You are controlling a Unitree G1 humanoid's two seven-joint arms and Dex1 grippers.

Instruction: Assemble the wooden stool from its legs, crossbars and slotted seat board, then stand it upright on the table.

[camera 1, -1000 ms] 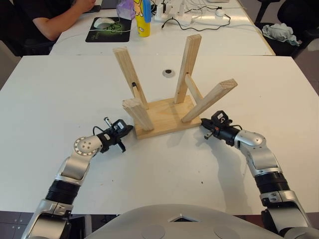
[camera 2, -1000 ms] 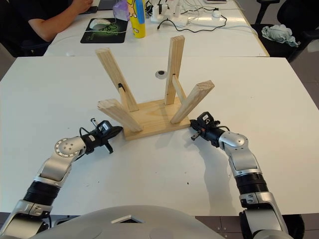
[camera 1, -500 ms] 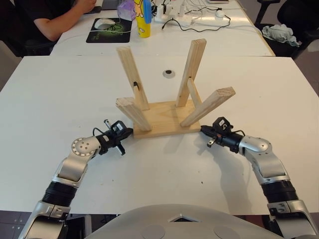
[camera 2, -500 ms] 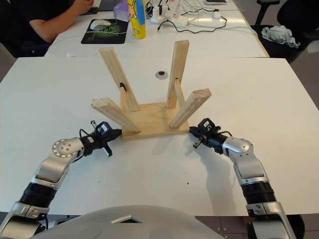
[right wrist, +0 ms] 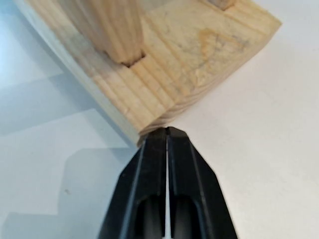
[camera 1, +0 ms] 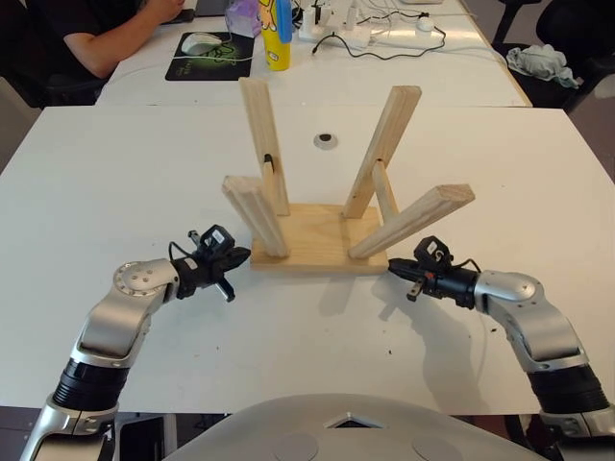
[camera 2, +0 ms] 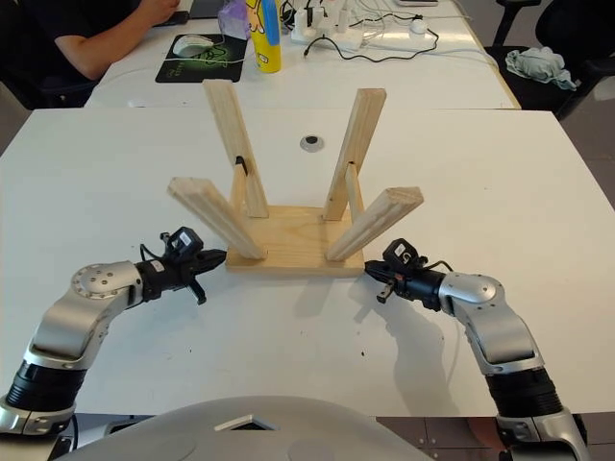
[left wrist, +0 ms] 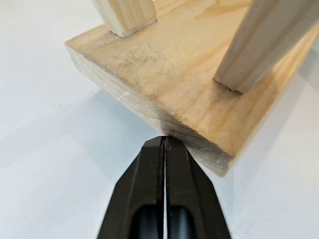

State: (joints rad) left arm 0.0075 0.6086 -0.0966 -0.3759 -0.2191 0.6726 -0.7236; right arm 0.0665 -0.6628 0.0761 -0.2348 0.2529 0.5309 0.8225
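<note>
Stool (camera 1: 322, 235) legs-up, left fingers (left wrist: 143, 199) — right fingers (right wrist: 145, 194) — closed against seat (camera 2: 293, 252)

Upturned stool fills the middle of the table

The stool (camera 1: 317, 248) stands between the two arms, its legs splaying up and outward. The near left leg (camera 1: 252, 216) and near right leg (camera 1: 411, 223) lean out above the left gripper (camera 1: 242, 255) and right gripper (camera 1: 394, 271). The table (camera 1: 307, 336) in front lies open, and a small dark disc (camera 1: 326, 140) sits behind.
</note>
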